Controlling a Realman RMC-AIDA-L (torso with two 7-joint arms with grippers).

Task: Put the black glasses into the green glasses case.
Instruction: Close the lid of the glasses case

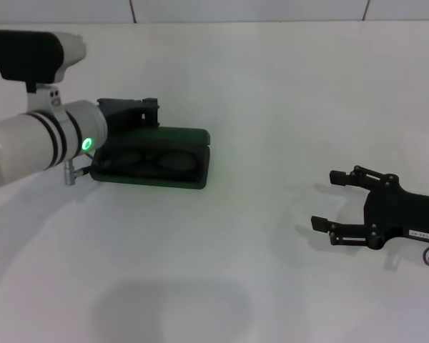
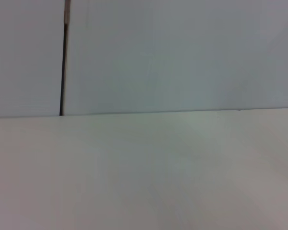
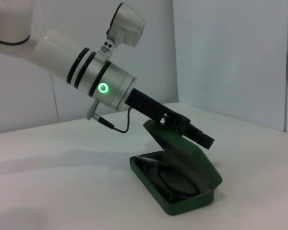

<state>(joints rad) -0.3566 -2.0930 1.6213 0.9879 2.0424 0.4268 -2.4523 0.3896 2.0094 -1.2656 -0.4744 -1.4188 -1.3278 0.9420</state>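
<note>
White table [image 1: 272,86] fills nearly the whole head view, with a pale wall along the top edge. At the left middle sits the green glasses case [image 1: 189,153], and the black glasses [image 1: 154,161] already lie inside it on the dark lining. The lid is partway down. In the right wrist view the left gripper [image 3: 192,135] rests on top of the lid, so I think it is pushing the lid shut. I cannot tell if its fingers are spread or closed.

At the lower right of the head view the right gripper [image 1: 334,201] waits low over the table, well apart from the case. Its fingers are spread wide and hold nothing.

Lots of bare table lies between the two arms. The case is far from any table edge, so it should not fall off.
</note>
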